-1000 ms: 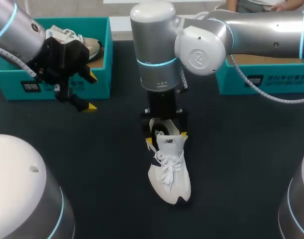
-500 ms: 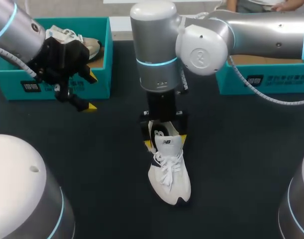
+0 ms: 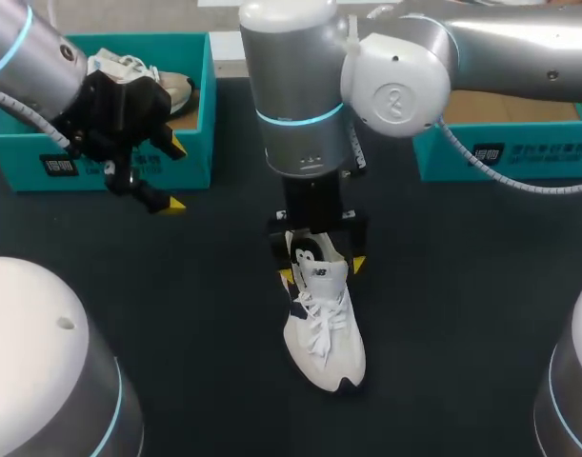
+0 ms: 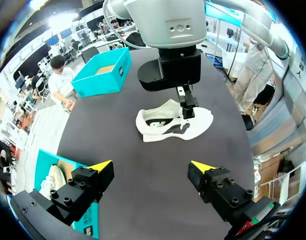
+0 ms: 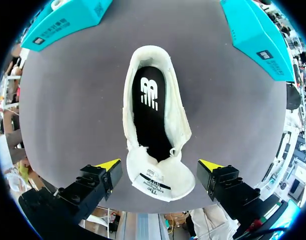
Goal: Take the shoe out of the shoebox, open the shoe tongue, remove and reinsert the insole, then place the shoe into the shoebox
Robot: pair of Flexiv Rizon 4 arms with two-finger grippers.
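Shoe: the white shoe (image 3: 331, 357) is sitting upright on the dark bench (image 3: 462, 314), out of both boxes and well apart from them.
Right claw: I am hovering my right claw (image 5: 160, 165) over the shoe's mouth, fingers spread, one on each side of the folded-out tongue (image 5: 160, 182), pinching nothing.
Left claw: my left claw (image 3: 174, 175) is hanging spread and empty just beside the left shoebox (image 3: 190, 143), well apart from the shoe.
Insole: the black insole (image 5: 151, 110) is lying flat inside the shoe.
Wrong grab: if I am going down for the insole, a finger is likely catching the tongue or collar instead.
Shoe lifting: nothing is pinning the shoe, so pulling the insole is probably dragging the whole shoe up or tipping it.
Laces: the loose laces (image 3: 319, 319) are risking a snag on a finger.
Boxes: the left shoebox is holding a second shoe (image 3: 143, 71); the right shoebox (image 3: 519, 152) looks free, so I am judging that one the target.
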